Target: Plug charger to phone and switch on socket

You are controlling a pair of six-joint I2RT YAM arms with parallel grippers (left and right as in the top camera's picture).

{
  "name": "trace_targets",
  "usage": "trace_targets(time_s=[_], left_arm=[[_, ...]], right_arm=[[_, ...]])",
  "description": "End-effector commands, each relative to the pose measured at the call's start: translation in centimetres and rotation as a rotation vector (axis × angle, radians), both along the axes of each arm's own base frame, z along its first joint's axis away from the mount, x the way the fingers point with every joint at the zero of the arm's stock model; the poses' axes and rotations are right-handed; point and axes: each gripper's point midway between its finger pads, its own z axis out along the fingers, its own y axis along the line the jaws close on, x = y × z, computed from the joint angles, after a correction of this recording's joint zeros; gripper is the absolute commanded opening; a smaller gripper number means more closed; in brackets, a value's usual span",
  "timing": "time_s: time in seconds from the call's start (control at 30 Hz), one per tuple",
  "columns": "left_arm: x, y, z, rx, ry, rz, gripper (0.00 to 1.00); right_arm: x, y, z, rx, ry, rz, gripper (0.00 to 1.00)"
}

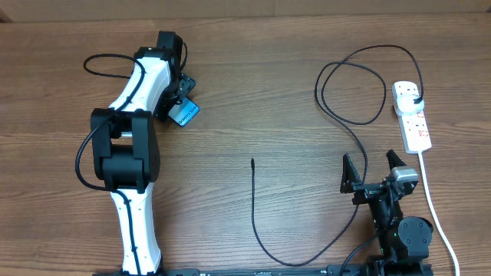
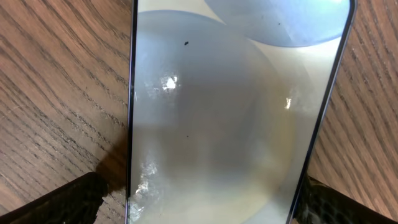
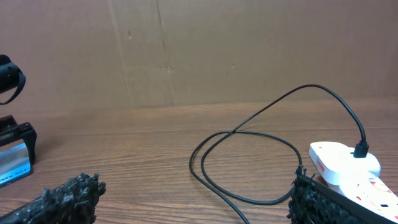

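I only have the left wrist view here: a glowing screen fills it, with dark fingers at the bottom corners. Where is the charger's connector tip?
Observer: Overhead, the charger's tip lies free on the table, well apart from the phone.
Operator: Is its other end plugged in?
Observer: Yes, the black plug sits in the socket.
Operator: And the right arm?
Observer: The right tool stands open, holding nothing.

The phone, screen pale and glowing, sits between dark fingertips of the left tool, on the table.
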Motion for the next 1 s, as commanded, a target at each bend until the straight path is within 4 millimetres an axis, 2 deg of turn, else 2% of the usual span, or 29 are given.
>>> trace_targets(time_s=[0.0,0.2,0.97], left_arm=[[-3.64,-1.76,-6.15,-0.118,0.175,0.017,1.00],[-3.24,-2.66,-6.18,-0.175,0.160,0.016,1.00],[-3.55,-1.70,-6.15,-0.151,0.173,0.026,0.95]], right_arm=[[0.01,-0.01,-0.23,0.007,-0.001,-0.003,1.00],[0.01,-0.01,-0.23,0.007,-0.001,-0.003,1.00],[0.01,-0.01,-0.23,0.007,-0.001,-0.003,1.00]])
